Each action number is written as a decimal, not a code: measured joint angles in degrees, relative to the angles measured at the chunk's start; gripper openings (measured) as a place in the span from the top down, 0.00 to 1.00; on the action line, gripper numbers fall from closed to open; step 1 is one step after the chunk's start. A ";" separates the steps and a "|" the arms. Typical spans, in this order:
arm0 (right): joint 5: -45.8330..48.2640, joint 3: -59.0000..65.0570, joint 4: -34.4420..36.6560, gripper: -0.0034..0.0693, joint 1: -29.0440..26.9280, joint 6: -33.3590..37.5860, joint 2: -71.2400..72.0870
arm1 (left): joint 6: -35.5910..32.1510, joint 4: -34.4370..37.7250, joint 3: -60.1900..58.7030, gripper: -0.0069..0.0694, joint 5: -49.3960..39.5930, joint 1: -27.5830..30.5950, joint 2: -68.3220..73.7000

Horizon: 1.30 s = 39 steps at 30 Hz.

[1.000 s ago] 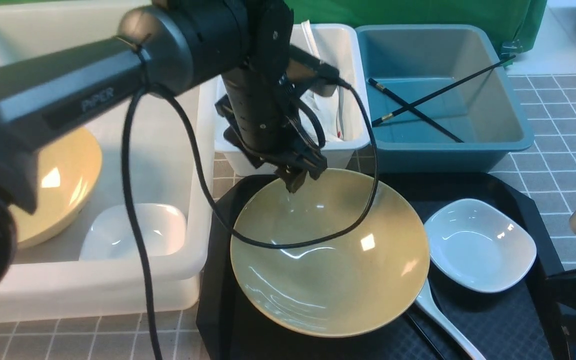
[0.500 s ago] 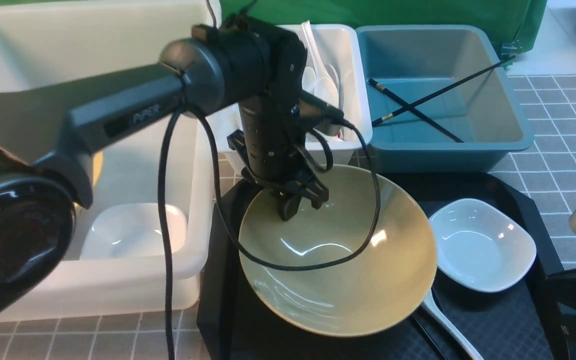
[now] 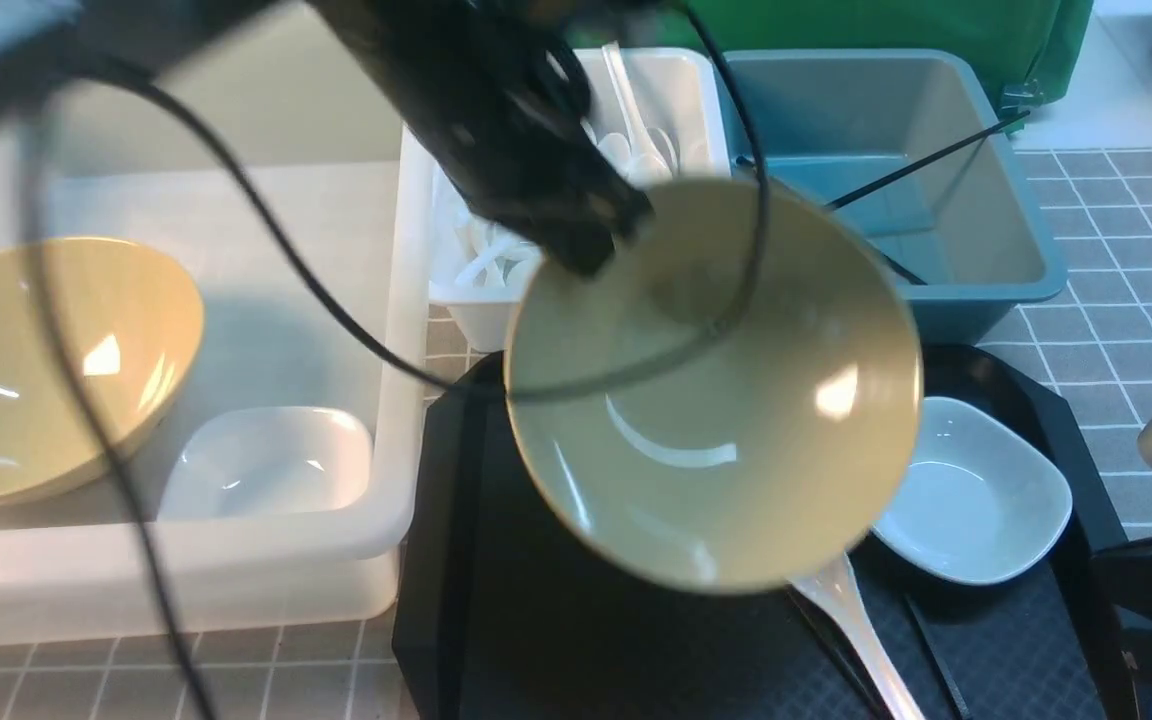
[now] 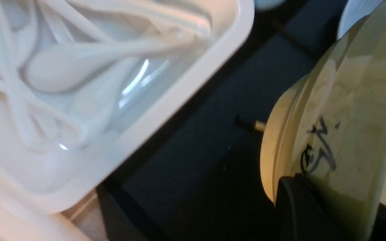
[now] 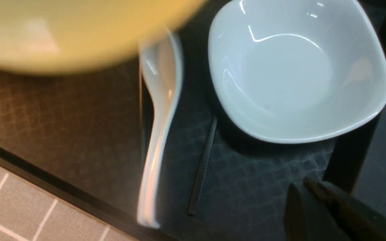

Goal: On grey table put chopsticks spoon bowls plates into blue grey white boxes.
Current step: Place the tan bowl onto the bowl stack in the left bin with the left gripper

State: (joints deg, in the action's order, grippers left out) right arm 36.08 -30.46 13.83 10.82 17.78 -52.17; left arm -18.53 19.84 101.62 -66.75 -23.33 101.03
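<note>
The left pincer [image 3: 591,255] is clamped on the far-left rim of the bowl [image 3: 726,420], which hangs tilted over the tray [image 3: 456,600], clear of the white box [image 3: 696,90]. The right pincer [image 5: 302,187], tips together, hovers by the tray's right edge, near the plate [image 3: 976,500] and spoon [image 3: 851,625].

Glossy tan bowl [image 3: 736,450], glossy white plate [image 3: 986,500], textured matt black tray [image 3: 496,620].

bowl [image 3: 736,430] yellow-tan; tray [image 3: 456,600] blk, textured; table [image 3: 1136,300] grey, wht grid
</note>
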 joint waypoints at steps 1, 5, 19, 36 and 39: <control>0.05 0.00 0.00 0.89 0.00 0.00 0.00 | -0.26 1.11 -0.05 0.90 0.20 2.00 -1.15; 0.10 0.00 0.21 0.88 0.00 0.00 0.00 | -0.44 3.33 -0.05 0.90 0.63 14.52 -8.88; 0.01 0.00 1.34 0.87 0.00 -0.06 0.00 | 7.36 -7.73 -24.28 0.90 12.83 54.98 -16.21; -0.18 0.06 2.27 0.85 0.00 -3.75 -0.90 | 1.47 -1.17 -28.69 0.25 21.04 55.44 -19.31; -0.85 0.10 2.29 0.85 0.00 -5.12 -2.07 | 2.39 0.44 -28.41 0.29 20.81 55.44 -22.56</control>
State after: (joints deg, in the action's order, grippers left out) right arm 35.23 -30.36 16.12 10.82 12.65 -54.24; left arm -16.14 20.28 73.21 -45.94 32.11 78.47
